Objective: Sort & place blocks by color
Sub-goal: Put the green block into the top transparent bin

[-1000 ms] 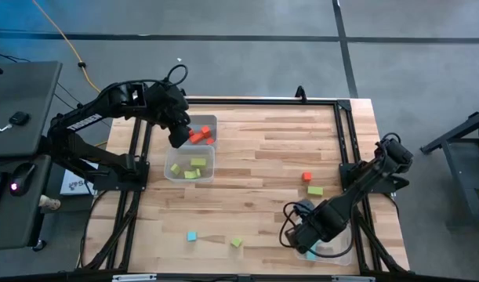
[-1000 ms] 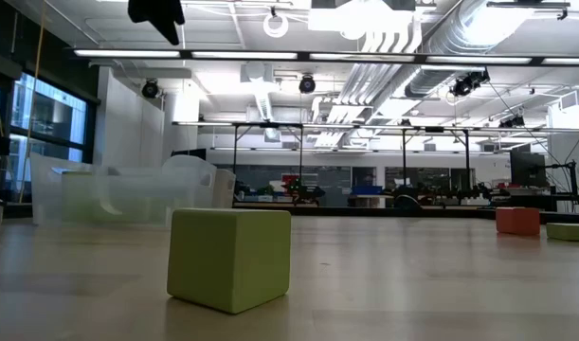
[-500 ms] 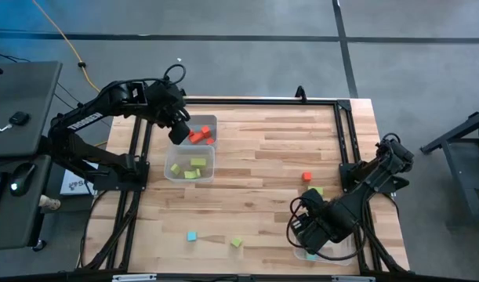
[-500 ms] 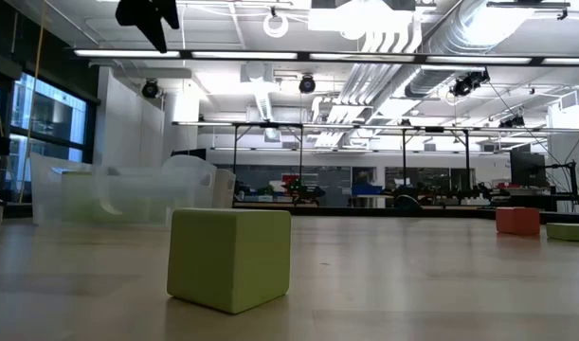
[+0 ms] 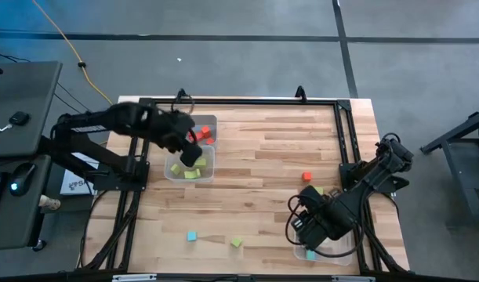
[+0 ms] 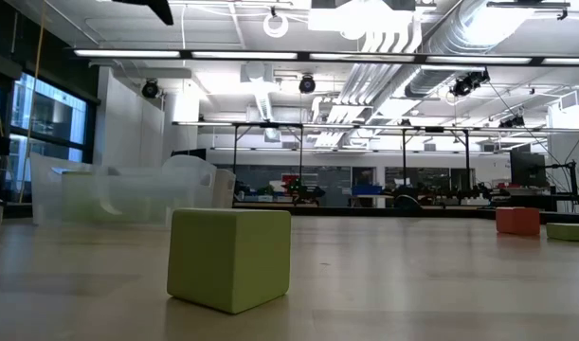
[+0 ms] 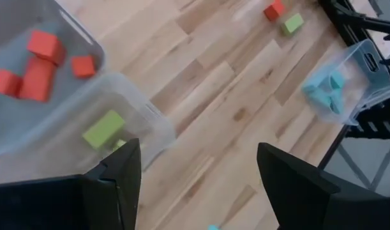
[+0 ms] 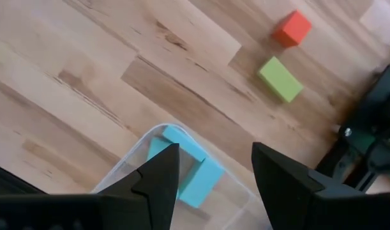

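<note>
A lime green cube sits close, a red block (far right) well apart.

the left claw, which hung over the tub of red blocks a second ago, has swung nearer and now sits over the tub of green blocks, its fingers spread wider than before. the right claw has drawn back toward the far side, from over the tub of teal blocks to just beside it.
</note>
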Controlling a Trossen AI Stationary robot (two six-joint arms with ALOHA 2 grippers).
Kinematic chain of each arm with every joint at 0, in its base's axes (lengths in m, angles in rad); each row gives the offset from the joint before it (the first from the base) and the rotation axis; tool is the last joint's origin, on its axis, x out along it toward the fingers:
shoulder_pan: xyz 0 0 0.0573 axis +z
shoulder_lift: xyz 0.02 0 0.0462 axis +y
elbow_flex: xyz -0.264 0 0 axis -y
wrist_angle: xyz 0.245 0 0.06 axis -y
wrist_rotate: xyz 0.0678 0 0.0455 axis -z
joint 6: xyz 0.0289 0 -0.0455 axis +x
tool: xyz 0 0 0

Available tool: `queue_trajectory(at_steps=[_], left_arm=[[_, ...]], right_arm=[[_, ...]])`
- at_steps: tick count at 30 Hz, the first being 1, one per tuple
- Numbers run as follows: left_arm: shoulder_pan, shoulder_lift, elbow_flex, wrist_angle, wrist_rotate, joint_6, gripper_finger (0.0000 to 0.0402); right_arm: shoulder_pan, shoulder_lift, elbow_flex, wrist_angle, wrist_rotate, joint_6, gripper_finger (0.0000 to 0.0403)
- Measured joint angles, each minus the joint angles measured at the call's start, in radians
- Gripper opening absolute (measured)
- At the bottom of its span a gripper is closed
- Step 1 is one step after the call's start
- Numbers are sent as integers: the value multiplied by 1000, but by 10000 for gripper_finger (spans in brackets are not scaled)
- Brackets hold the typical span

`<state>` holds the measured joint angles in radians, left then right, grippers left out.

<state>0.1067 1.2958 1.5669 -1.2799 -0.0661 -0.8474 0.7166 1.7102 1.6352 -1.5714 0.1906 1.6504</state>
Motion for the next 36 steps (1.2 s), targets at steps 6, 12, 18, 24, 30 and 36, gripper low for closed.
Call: queue_trajectory(at_steps=[6, 12, 18, 24, 30, 36], left_arm=[[-153, 79, 0, 15, -46, -145, 237], [-281, 186, 0, 71, -88, -293, 237], [-375, 299, 0, 209, -103, -378, 237], [-432, 401, 0, 264, -89, -450, 237], [-481, 472, 0, 295, -71, -459, 237], [-522, 524, 0, 354, -70, -485, 237]], right_arm=[[-33, -2, 0, 0, 15, -82, 185], [-74, -2, 0, 0, 17, -146, 185], [-101, -3, 0, 0, 27, -196, 185], [-102, -3, 0, 1, 69, -191, 185], [-102, -3, 0, 1, 74, -161, 185], [-102, -3, 0, 0, 95, -97, 185]])
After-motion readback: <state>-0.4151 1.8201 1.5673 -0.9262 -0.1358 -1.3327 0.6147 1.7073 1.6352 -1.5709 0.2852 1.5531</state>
